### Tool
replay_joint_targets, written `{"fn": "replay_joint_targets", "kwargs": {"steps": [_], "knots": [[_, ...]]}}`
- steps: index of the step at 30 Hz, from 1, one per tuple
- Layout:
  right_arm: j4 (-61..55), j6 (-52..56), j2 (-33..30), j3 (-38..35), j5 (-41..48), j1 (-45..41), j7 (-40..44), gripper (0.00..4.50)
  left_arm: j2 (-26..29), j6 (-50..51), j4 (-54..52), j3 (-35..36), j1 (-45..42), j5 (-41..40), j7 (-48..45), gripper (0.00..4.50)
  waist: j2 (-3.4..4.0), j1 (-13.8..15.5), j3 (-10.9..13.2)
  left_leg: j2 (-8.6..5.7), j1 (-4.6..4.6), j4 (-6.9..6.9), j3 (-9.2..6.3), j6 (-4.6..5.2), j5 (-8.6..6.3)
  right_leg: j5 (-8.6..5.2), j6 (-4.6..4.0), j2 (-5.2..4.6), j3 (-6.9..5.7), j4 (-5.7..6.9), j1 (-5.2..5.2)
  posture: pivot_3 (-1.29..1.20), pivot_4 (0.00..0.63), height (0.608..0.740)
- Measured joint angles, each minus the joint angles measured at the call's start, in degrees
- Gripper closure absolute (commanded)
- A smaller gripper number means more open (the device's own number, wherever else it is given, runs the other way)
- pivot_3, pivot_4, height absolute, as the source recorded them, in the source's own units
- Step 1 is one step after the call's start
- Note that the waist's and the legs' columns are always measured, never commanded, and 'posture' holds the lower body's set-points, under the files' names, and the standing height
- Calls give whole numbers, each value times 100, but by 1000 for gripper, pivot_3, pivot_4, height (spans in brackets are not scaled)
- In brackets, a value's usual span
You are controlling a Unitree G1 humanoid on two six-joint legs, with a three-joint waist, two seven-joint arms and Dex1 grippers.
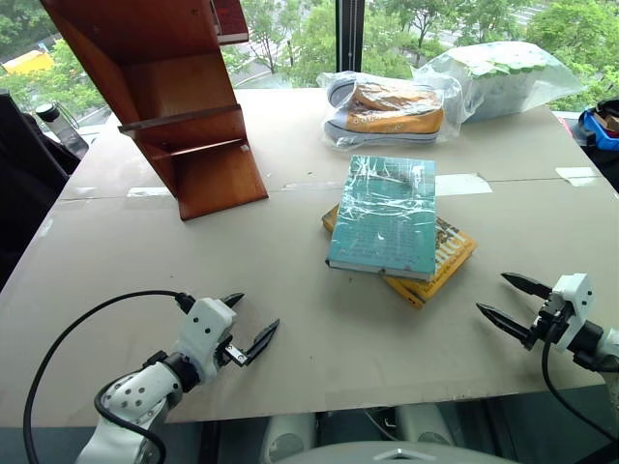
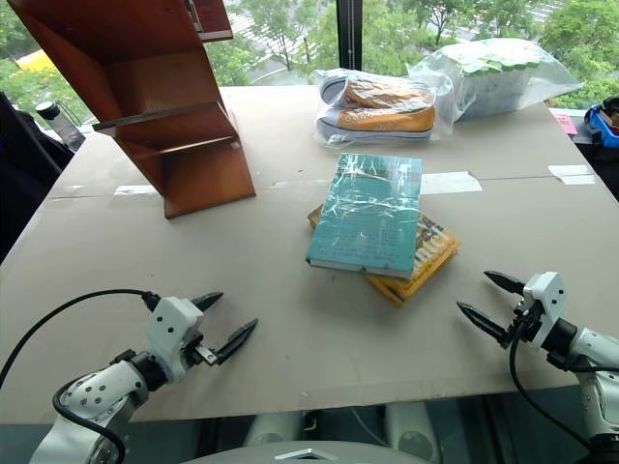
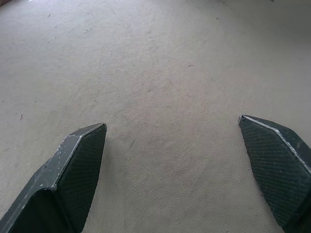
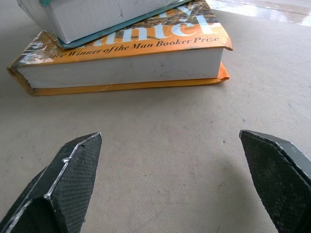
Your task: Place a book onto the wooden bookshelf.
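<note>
book (image 1: 384, 215) beyond right end effector (image 1: 511, 303)

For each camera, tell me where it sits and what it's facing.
Head stereo pair: looks down over table, teal book, wooden bookshelf; both arms show.
Left wrist: faces bare table between open left gripper fingers.
Right wrist: faces yellow-orange book beyond open right gripper fingers.
Shared: the book stack.

Glossy wrinkled plastic-wrapped book (image 1: 384, 215), polished wooden bookshelf (image 1: 179, 106)
</note>
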Motion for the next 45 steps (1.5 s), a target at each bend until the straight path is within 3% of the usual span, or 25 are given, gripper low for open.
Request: {"fn": "replay_joint_targets", "kwargs": {"steps": [27, 33, 39, 42, 45], "knots": [[14, 5, -17, -2, -6, -65, -41, 0, -2, -9, 11, 65, -39, -74, -72, 42, 0, 0, 0, 0, 0, 0, 1, 0, 0, 0, 0, 1, 0, 0, 1, 0, 150, 693], [-106, 609, -16, -5, -286, -573, -1068, 0, 61, 279, -4, 215, -341, -448, -166, 42, 0, -15, 0, -1, 1, 2, 2, 0, 0, 1, -1, 1, 1, 3, 0, 0, 150, 693], [-871, 1920, -184, 225, -272, -1546, -1658, 0, 712, 1238, -339, 688, -1179, -1521, -487, 42, -1, -20, 1, 2, -7, 1, 1, 1, 1, 2, -2, 12, 0, 5, -3, 0, 150, 693], [-824, 2248, -190, 477, -431, -2233, -1897, 796, 1088, 1694, -498, 971, -1472, -2076, -669, 0, -4, -29, 4, 1, -12, 1, 5, 2, 1, 2, -1, 12, 3, 3, -8, 0, 150, 693], [-222, 2322, -170, 776, -879, -3077, -2243, 2296, 1527, 2133, -607, 1255, -1620, -2627, -925, 0, -18, -34, 16, -1, -15, 1, 14, 2, 2, 3, -2, 12, 5, 3, -11, 0, 150, 693]]}}
